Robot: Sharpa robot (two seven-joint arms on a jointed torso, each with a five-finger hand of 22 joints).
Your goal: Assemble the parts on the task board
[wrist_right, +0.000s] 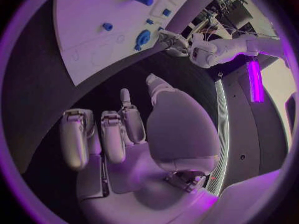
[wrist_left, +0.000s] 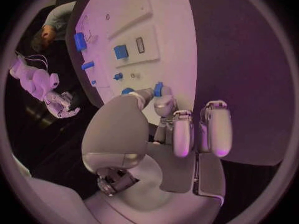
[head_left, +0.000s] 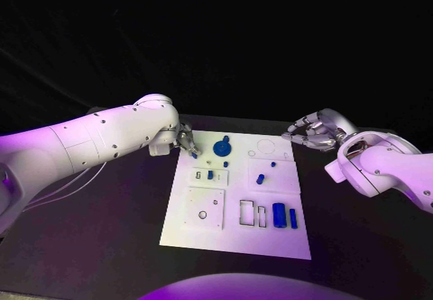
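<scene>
The white task board (head_left: 230, 231) lies in the middle of the table. My left hand (head_left: 187, 139) hovers at its far left corner and pinches a small blue part (wrist_left: 158, 88) between thumb and a fingertip. Just beside it on the board sits a round blue gear-like part (head_left: 222, 148). A blue block (head_left: 210, 175) stands in a plate recess, a small blue piece (head_left: 259, 179) lies mid-board, and a thick blue cylinder (head_left: 279, 215) and a slim one (head_left: 292, 217) lie at the near right. My right hand (head_left: 311, 134) holds nothing, off the far right corner.
Black table (head_left: 99, 237) surrounds the board on all sides. Empty outlines and slots (head_left: 246, 212) mark the board's near half, and a ring outline (head_left: 266, 147) marks its far right. My left forearm (head_left: 108, 140) reaches in over the table's left side.
</scene>
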